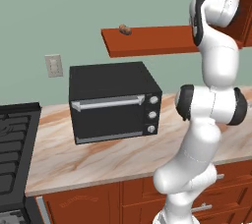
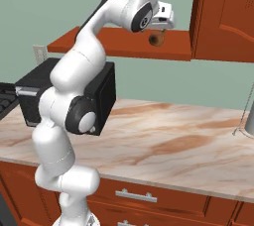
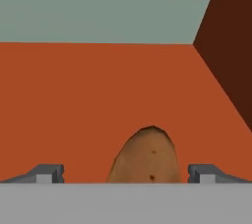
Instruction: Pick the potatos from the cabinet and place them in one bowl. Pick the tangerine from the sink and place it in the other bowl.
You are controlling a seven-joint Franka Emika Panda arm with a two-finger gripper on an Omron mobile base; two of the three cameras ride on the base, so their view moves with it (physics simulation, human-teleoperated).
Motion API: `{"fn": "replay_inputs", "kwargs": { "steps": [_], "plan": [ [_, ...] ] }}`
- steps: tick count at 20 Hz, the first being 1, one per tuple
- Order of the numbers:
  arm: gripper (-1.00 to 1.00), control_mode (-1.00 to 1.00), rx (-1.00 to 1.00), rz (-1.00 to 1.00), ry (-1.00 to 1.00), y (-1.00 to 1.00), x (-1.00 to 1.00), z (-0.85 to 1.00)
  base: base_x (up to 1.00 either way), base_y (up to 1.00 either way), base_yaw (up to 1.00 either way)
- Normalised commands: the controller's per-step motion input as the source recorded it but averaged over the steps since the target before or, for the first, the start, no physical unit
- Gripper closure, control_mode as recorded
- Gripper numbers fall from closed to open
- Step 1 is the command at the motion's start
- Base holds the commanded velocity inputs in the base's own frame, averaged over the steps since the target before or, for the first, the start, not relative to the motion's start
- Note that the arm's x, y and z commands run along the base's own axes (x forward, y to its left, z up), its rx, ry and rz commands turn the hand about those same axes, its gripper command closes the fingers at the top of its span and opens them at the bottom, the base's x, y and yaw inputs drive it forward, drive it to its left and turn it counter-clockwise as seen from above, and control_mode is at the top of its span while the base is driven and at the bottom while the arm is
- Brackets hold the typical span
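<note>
Bottom centre of the hand view, 1 potato (image 3: 145,156) lies on the cabinet shelf (image 3: 74,105) between the jaws, which stand wide apart. No writing readable.

Wooden shelf (image 1: 147,41) on the wall, next to the cabinet (image 2: 223,17). Two potatoes lie on it: one potato (image 1: 125,30) near the shelf's far end from the cabinet, second potato (image 2: 157,39) close to the cabinet. Below the shelf, marble counter (image 2: 173,145) carries a black toaster oven (image 1: 113,101).
</note>
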Motion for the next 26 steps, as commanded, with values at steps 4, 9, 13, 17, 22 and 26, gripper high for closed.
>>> {"fn": "replay_inputs", "kwargs": {
  "steps": [4,9,13,17,22,26],
  "plan": [
    [-1.00,-1.00,0.00,0.00,0.00,-0.15,0.09,0.00,0.00,0.00,0.00],
    [-1.00,-1.00,0.00,0.00,0.00,0.00,-0.14,0.00,0.00,0.00,0.00],
    [-1.00,-1.00,0.00,0.00,0.00,0.01,-0.19,0.01,0.00,0.00,0.00],
    [-1.00,-1.00,0.00,0.00,0.00,0.00,-0.04,-0.22,0.00,0.00,0.00],
    [-1.00,-1.00,0.00,0.00,0.00,0.03,0.00,-0.28,0.00,0.00,0.00],
    [-1.00,-1.00,0.00,0.00,-0.04,0.21,-0.30,0.00,0.00,0.00,0.00]
  ]
}}
